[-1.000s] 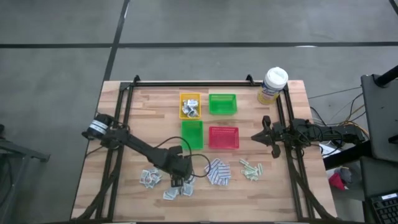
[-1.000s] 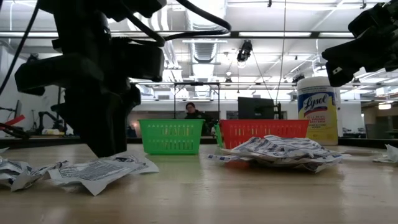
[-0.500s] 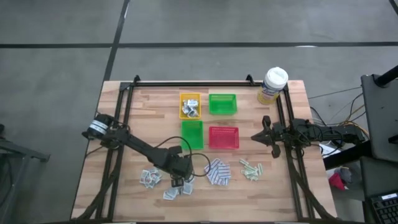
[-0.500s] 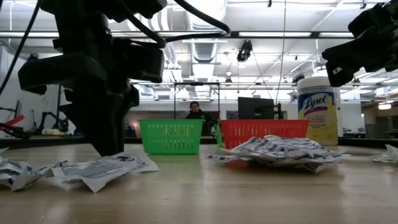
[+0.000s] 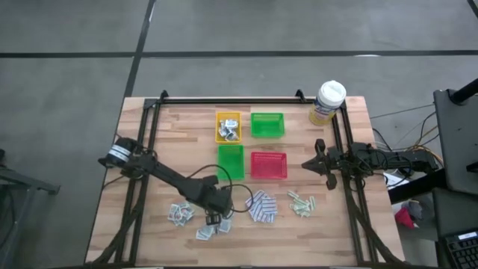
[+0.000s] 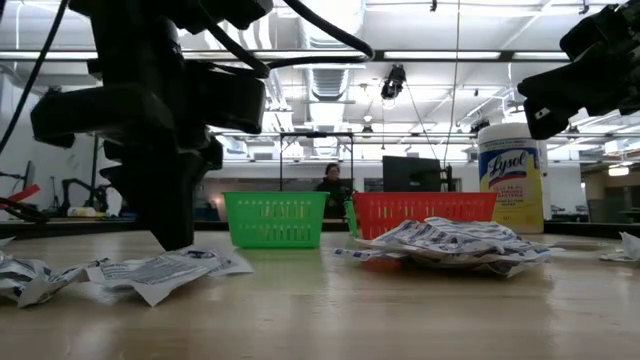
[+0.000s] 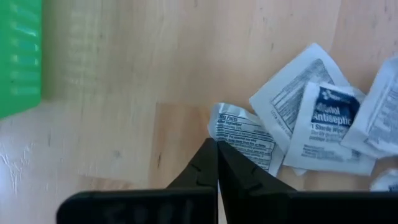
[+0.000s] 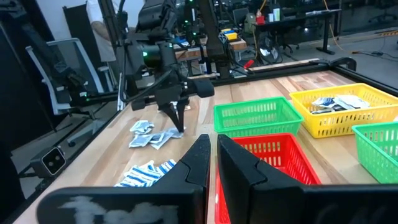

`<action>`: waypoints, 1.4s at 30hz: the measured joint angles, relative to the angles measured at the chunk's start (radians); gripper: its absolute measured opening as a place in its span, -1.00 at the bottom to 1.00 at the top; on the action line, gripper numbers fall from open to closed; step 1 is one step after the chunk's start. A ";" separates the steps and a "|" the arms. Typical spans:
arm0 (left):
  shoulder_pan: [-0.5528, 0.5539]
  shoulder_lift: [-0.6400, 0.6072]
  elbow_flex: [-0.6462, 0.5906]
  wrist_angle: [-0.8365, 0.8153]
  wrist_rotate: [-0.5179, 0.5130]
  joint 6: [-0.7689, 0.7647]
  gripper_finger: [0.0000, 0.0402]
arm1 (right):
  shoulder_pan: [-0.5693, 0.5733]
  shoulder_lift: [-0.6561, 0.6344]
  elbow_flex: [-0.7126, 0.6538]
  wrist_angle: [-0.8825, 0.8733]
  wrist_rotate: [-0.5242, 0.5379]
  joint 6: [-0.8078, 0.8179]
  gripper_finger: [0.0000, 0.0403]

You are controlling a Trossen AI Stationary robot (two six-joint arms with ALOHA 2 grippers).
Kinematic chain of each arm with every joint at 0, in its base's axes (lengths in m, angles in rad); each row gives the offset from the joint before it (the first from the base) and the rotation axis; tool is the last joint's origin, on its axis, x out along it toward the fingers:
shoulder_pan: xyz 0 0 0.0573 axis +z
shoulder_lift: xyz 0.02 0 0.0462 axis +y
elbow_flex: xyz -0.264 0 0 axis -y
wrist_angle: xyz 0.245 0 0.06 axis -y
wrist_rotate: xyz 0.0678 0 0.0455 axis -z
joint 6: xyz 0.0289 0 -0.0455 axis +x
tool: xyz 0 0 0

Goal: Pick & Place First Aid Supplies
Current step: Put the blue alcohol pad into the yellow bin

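Observation:
White-grey sachets [image 5: 179, 214] lie loose near the table's front left, and my left gripper [image 7: 216, 144] stands down among them, shut at the edge of one sachet [image 7: 245, 135]. In the low view its fingers [image 6: 175, 240] reach the tabletop beside the sachets [image 6: 165, 272]. Blue-and-white pads [image 5: 261, 205] and pale green strips [image 5: 301, 203] lie flat to the right of them. My right gripper [image 5: 308, 164] waits shut at the right side, above the table, holding nothing. My left gripper pinches the sachet's near corner edge [image 7: 219, 124] between its two fingertips. The fingers come from above, pointing down. The rest of the sachet lies on the table, with its gripped edge curled up a little; one layer shows.
A yellow tray [image 5: 228, 127] holding sachets, two green trays [image 5: 267, 125] [image 5: 231, 161] and a red tray [image 5: 269, 165] stand mid-table. A yellow canister with a white lid [image 5: 327, 102] is at the far right. A person shows in the room behind.
My left gripper has stayed over the sachets and drawn its fingers together, shutting at one sachet's edge. The sachets beside it have barely shifted.

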State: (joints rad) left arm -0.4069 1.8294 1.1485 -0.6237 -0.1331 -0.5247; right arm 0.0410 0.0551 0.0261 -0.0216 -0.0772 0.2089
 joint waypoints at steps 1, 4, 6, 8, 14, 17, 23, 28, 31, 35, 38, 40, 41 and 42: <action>-0.001 0.000 0.009 -0.020 -0.006 0.000 -0.99 | 0.000 0.000 0.000 0.000 0.000 0.000 -0.86; -0.001 -0.012 0.038 -0.061 -0.030 0.000 -1.00 | 0.000 0.000 0.000 0.000 0.000 0.000 -0.86; -0.003 -0.031 0.058 -0.093 -0.039 0.001 -1.00 | 0.000 0.000 0.000 0.000 0.000 0.000 -0.86; -0.005 -0.049 0.077 -0.123 -0.067 0.006 -1.00 | 0.000 0.000 0.000 0.000 0.000 0.000 -0.86; -0.009 -0.097 0.135 -0.272 -0.212 0.053 -1.00 | 0.000 0.000 0.000 0.000 0.000 0.000 -0.86; -0.007 -0.101 0.130 -0.270 -0.183 0.048 -1.00 | 0.000 0.000 0.000 0.000 0.000 0.000 -0.86; -0.029 -0.101 0.105 -0.155 -0.003 -0.024 -1.00 | 0.000 0.000 0.000 0.000 0.000 0.000 -0.86; -0.041 -0.102 0.132 -0.053 0.042 -0.033 -1.00 | 0.000 0.000 0.000 0.000 0.000 0.000 -0.86; -0.040 -0.103 0.153 0.008 0.042 -0.008 -1.00 | 0.000 0.000 0.000 0.000 0.000 0.000 -0.86; -0.024 -0.103 0.193 0.040 0.019 0.059 -1.00 | 0.000 0.000 0.000 0.000 0.000 0.000 -0.86; 0.001 -0.103 0.232 0.040 -0.034 0.118 -1.00 | 0.000 0.000 0.000 0.000 0.000 0.000 -0.86; 0.027 -0.103 0.259 0.038 -0.064 0.166 -1.00 | 0.000 0.000 0.000 0.000 0.000 0.000 -0.86; 0.042 -0.103 0.273 0.032 -0.076 0.188 -1.00 | 0.000 0.000 0.000 0.000 0.000 0.000 -0.86; 0.058 -0.103 0.286 0.023 -0.091 0.207 -1.00 | 0.000 0.000 0.000 0.000 0.000 0.000 -0.86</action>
State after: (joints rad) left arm -0.3492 1.7264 1.4341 -0.6003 -0.2237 -0.3180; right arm 0.0411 0.0551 0.0261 -0.0212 -0.0772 0.2089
